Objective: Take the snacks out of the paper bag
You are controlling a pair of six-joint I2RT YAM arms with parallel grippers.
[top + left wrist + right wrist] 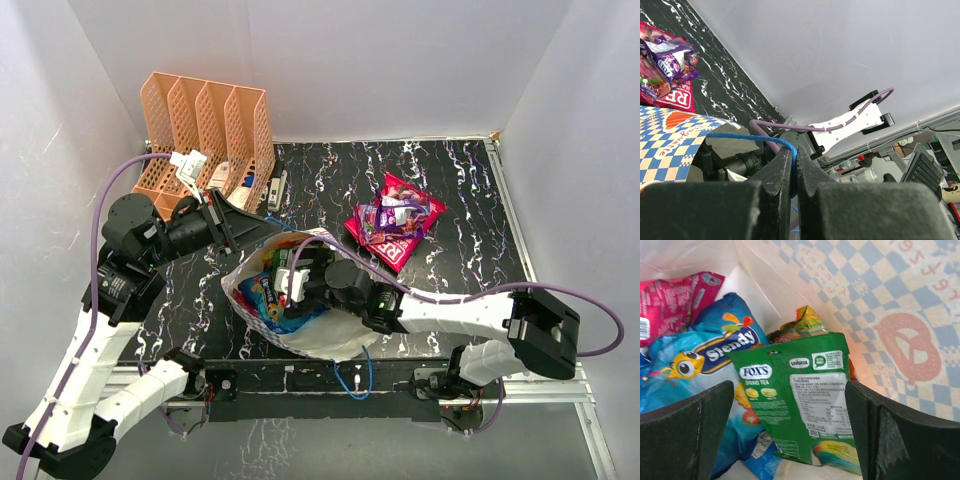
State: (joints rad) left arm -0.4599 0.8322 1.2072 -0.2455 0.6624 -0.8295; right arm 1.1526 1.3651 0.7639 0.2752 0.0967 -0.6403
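My right gripper (pixel 790 410) is deep inside the paper bag (pixel 335 335). It is spread wide and holds nothing, and the green FOX'S pouch (pixel 800 415) stands between its fingers. One finger sits just beside the bag's wall, the other over the blue pouch (pixel 705 360). A magenta pouch (pixel 675 305) lies beyond that. My left gripper (pixel 795 167) is clamped on the blue cord handle (pixel 750 137), holding the mouth up.

If I close from here, I judge the wall-side finger could pinch paper along with the pouch, tearing it or dragging the whole bag on the lift. The other finger could catch the blue pouch and spill it. The foil looks slick, so a shallow pinch may slip. The cord is thin. If it slides out of the left gripper, the mouth probably sags onto my wrist.

Room inside is tight on both sides. Outside, the counter (pixel 470 270) is open to the right, near the pile of pouches (pixel 395 220) already out. The file rack (pixel 205 125) crowds the far left.
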